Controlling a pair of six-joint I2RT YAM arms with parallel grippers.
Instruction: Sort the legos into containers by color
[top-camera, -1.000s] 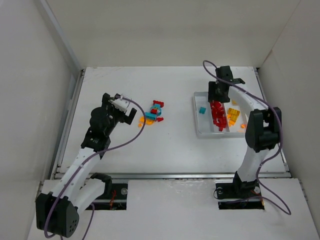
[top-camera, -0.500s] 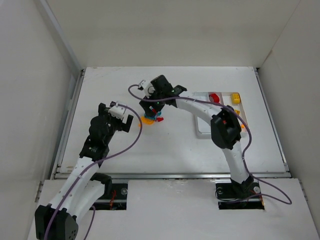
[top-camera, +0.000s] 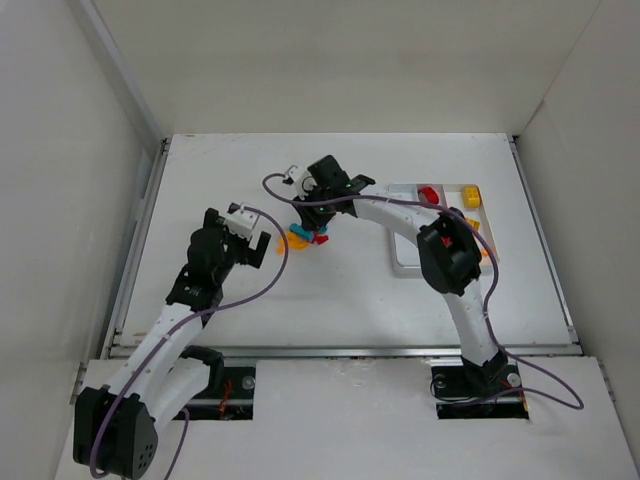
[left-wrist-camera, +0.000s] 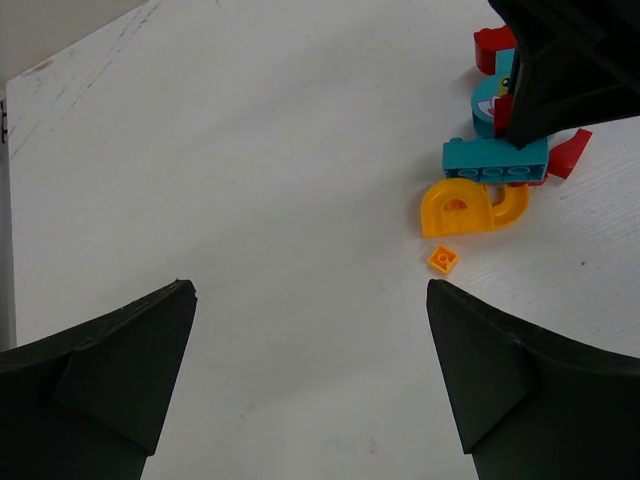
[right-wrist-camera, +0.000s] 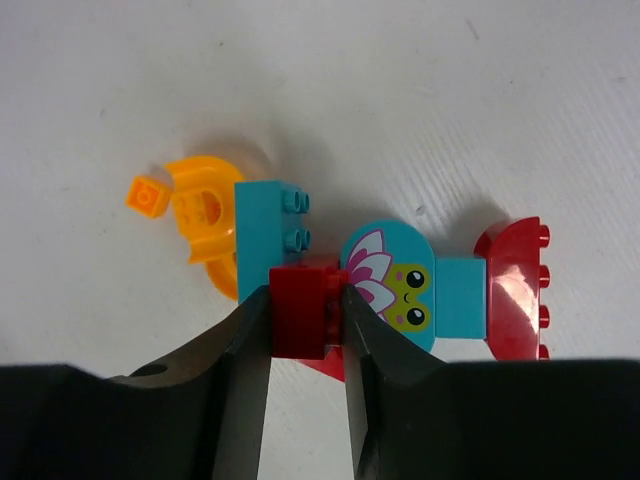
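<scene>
My right gripper (right-wrist-camera: 305, 310) is down on the loose pile near the middle of the table (top-camera: 350, 300), jaws pinching one red brick (right-wrist-camera: 300, 300) by its two sides.

On the right wrist camera I count seven loose pieces:
- **Red, three:** the held brick, a red curved piece (right-wrist-camera: 515, 290) at 3 o'clock of it, and a red sliver (right-wrist-camera: 330, 365) showing under it at 6 o'clock.
- **Teal, two:** a teal brick (right-wrist-camera: 265, 225) touching the held one at 11 o'clock, and a round teal face piece (right-wrist-camera: 395, 275) at 2 o'clock.
- **Orange, two:** an orange arch (right-wrist-camera: 205, 215) against the teal brick's 9 o'clock side, and a small orange tile (right-wrist-camera: 148, 196) just beyond it.

My left gripper (left-wrist-camera: 310, 290) hangs at 8 o'clock of the pile with its jaws spread wide and nothing between them.

On the overhead camera the tray (top-camera: 396, 258) lies at 3 o'clock of the pile, mostly hidden by the right arm. At its far end I can make out one red piece (top-camera: 428, 193) and one yellow piece (top-camera: 470, 196).
</scene>
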